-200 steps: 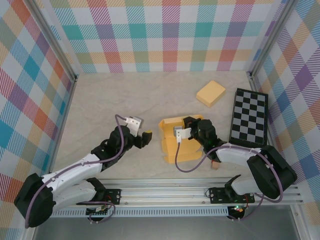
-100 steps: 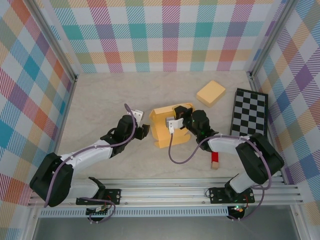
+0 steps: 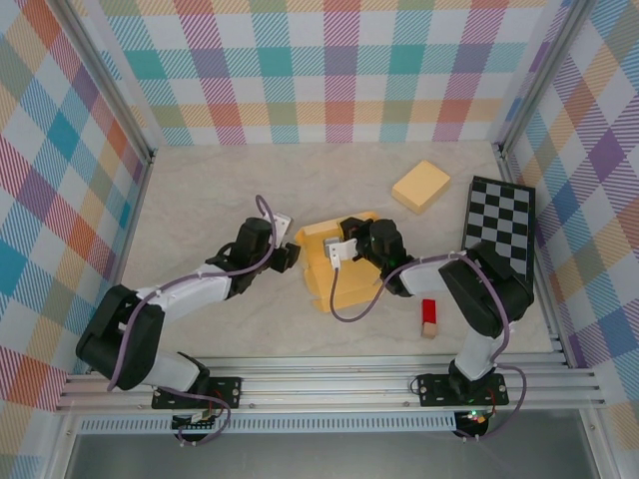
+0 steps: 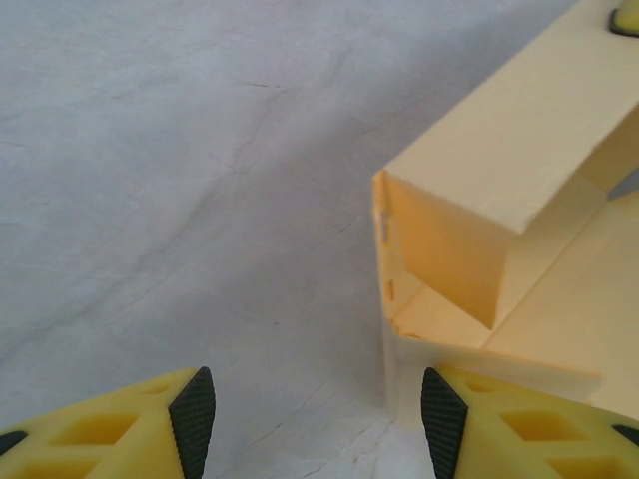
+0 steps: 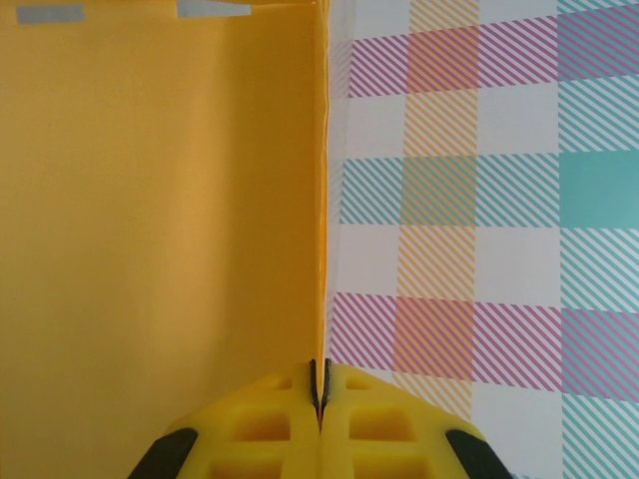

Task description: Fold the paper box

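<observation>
The yellow paper box (image 3: 334, 271) lies half-folded at the table's middle, with flaps standing up. My right gripper (image 3: 351, 245) is shut on the thin edge of one upright panel (image 5: 160, 200), pinched between the fingertips (image 5: 319, 387). My left gripper (image 3: 291, 255) sits at the box's left side, open. In the left wrist view the box's corner (image 4: 469, 249) stands just ahead, its low wall close inside the right finger (image 4: 441, 407). The left gripper (image 4: 315, 419) has bare table between its pads.
A closed yellow box (image 3: 420, 186) lies at the back right beside a black-and-white checkerboard (image 3: 496, 233). A small red block (image 3: 429, 311) with a wooden piece lies near the right arm. Plaid walls surround the table.
The right gripper has carried the box to the left, raising a panel. The left gripper has moved forward to the box's left corner and its jaws have narrowed somewhat.
</observation>
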Robot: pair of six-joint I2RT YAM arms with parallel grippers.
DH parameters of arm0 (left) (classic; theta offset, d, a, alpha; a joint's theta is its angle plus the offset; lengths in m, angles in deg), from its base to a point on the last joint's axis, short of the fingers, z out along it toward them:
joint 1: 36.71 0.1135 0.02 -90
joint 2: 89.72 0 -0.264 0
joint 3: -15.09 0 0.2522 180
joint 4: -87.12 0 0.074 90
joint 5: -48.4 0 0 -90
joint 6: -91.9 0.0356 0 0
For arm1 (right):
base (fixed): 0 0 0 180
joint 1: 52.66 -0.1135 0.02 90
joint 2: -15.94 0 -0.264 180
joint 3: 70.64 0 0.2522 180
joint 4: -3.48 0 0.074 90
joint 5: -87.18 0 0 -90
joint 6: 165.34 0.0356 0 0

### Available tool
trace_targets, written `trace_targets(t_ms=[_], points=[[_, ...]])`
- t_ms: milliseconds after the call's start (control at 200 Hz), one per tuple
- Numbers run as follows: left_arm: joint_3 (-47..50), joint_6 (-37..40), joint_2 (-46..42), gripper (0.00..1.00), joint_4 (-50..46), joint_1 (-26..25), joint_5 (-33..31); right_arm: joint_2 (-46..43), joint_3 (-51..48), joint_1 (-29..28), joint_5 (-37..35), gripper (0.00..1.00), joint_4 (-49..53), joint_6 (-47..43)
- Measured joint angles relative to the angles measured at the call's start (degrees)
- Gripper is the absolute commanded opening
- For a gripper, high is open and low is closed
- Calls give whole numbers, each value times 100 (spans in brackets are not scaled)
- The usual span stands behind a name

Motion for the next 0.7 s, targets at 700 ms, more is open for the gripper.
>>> trace_targets(t_ms=[700], points=[[-315, -275, 730, 57, 13, -59, 647, 205, 140, 42, 61, 0, -48, 0]])
